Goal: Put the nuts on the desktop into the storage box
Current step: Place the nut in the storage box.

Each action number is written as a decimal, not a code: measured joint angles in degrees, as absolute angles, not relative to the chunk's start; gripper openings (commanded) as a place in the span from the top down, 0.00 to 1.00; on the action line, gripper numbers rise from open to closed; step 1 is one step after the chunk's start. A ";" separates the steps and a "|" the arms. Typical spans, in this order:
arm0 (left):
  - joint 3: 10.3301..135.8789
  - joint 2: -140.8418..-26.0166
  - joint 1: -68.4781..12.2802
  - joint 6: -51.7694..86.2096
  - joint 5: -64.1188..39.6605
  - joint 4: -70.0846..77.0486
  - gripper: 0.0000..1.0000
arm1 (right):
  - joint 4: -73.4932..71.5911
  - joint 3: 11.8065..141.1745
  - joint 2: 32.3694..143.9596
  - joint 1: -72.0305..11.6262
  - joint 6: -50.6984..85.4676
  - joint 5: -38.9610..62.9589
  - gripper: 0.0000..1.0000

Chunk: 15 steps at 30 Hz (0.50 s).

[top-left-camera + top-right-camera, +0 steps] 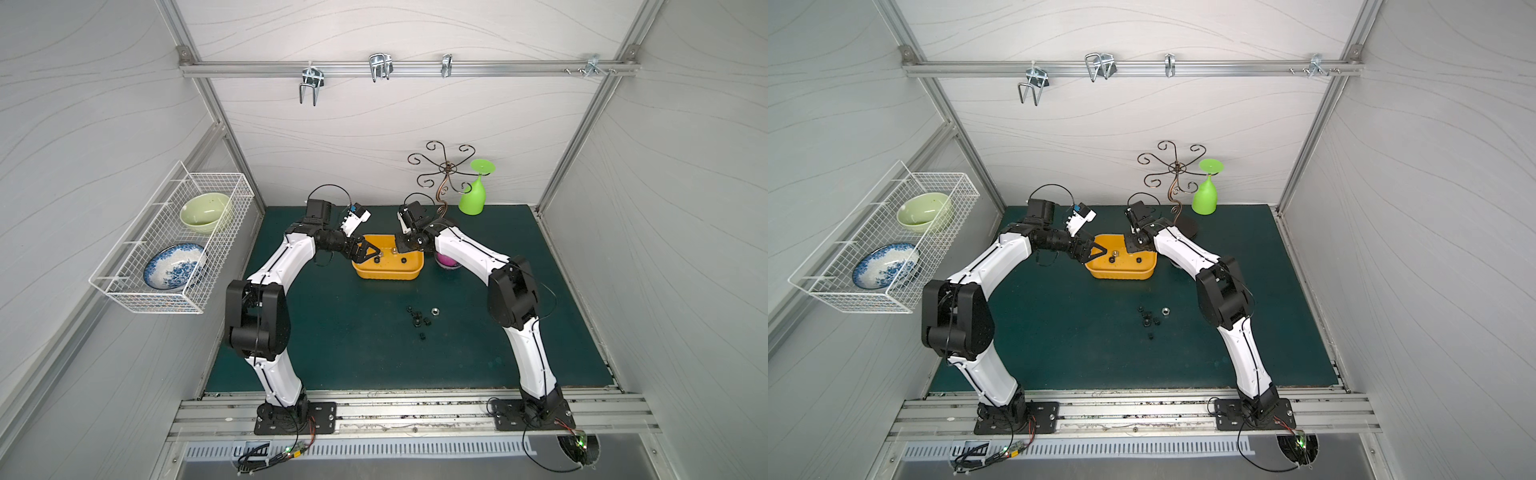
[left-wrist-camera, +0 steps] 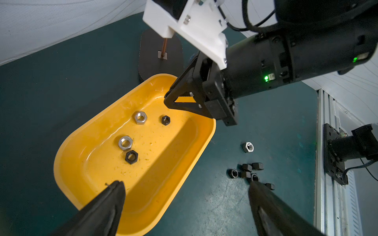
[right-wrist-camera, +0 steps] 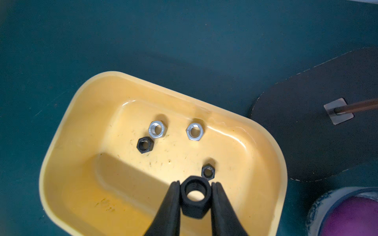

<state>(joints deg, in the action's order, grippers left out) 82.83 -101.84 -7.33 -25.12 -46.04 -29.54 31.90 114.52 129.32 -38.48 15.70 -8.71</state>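
Nuts (image 1: 419, 319) on desktop (image 1: 324, 345): handful of black ones bunched tight, one silver nut (image 1: 435, 310) just beside the bunch. All lie well apart from the box, on the side toward the arm bases. Same bunch shows in the left wrist view (image 2: 246, 172).
Storage box (image 1: 386, 275): yellow-orange tub, upright on the desktop, behind the bunch, between the two arm tips.
Box contents: four nuts flat on the floor. Two are silver (image 3: 156, 129) (image 3: 194, 131) and two are black (image 3: 144, 144) (image 3: 208, 171). One silver and one black are touching or nearly so, the rest are apart.
Right gripper (image 3: 195, 183): fingers clamped on a black nut (image 3: 195, 201), held over the box interior near one end, off the floor. Its hole faces the wrist camera.
Left gripper (image 2: 185, 183): fingers spread wide, nothing between them. It hangs at the box's left end, over the rim in both top views.
Beside box: small bowl (image 3: 319, 206) with a pink ball (image 3: 351, 216), near the box's right end. Dark flat stand base (image 3: 306, 132) just behind the box.
Back corner: green cup (image 1: 473, 199), upside down.
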 measured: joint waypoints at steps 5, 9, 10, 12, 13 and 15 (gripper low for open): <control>82.83 -102.50 -7.68 -24.84 -45.17 -28.93 0.01 | 31.94 114.91 130.87 -38.22 16.34 -9.23 0.79; 82.83 -103.94 -7.68 -24.60 -44.91 -28.80 0.01 | 31.90 114.91 131.68 -38.20 16.75 -9.78 0.79; 82.83 -104.33 -7.68 -24.51 -44.77 -28.80 0.01 | 31.83 114.93 131.92 -38.17 16.78 -10.07 0.79; 82.83 -104.95 -7.68 -24.18 -44.56 -28.75 0.01 | 31.70 115.11 132.64 -38.11 17.06 -10.52 0.79; 82.83 -105.23 -7.66 -24.01 -44.47 -28.62 0.01 | 31.64 115.28 133.10 -38.04 17.12 -10.72 0.79; 82.83 -105.51 -7.68 -23.75 -44.31 -28.47 0.01 | 31.53 115.77 134.17 -38.00 17.23 -11.22 0.78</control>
<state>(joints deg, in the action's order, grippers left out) 82.83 -105.51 -7.68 -23.75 -44.31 -28.47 31.53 115.77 134.17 -38.00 17.23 -11.22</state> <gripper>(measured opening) 0.986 0.236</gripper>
